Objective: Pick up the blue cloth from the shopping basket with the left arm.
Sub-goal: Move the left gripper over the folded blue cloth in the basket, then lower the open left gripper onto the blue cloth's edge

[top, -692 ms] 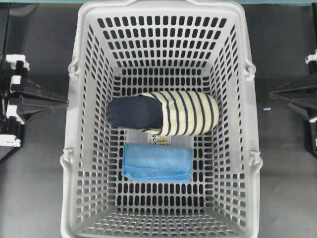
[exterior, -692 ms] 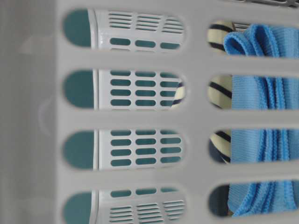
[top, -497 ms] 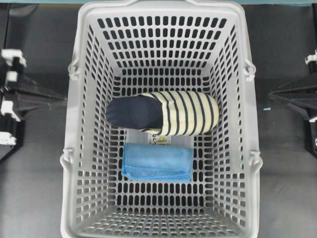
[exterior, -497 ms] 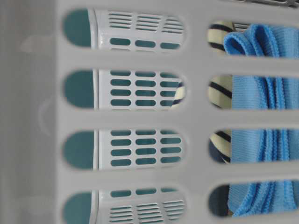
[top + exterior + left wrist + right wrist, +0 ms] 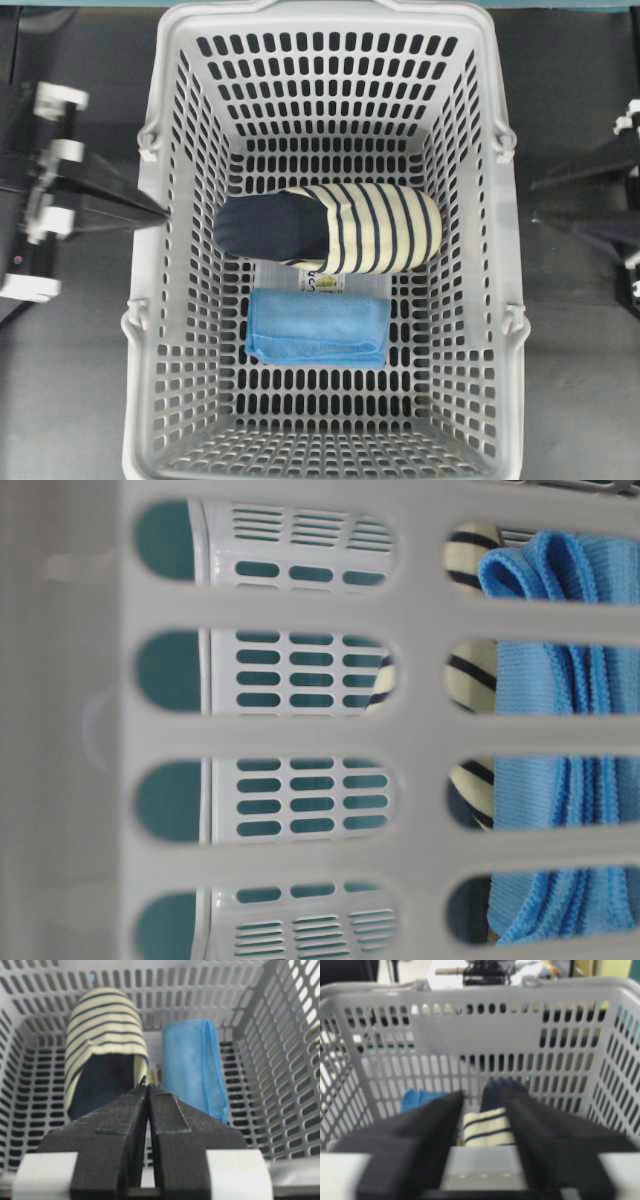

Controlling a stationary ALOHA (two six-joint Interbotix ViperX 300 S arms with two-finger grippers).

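Left hand point(image 5: 147, 1091) pinched closed, at shopping basket point(image 5: 150, 200) rim. Should open wide, drop straight onto blue cloth point(image 5: 318, 327), clear of striped slipper point(image 5: 330, 228). Right hand point(image 5: 481, 1105) parted, empty.

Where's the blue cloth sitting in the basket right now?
In the overhead view the blue cloth lies flat on the shopping basket floor, near the middle, just below the striped slipper, partly covering a small labelled packet.
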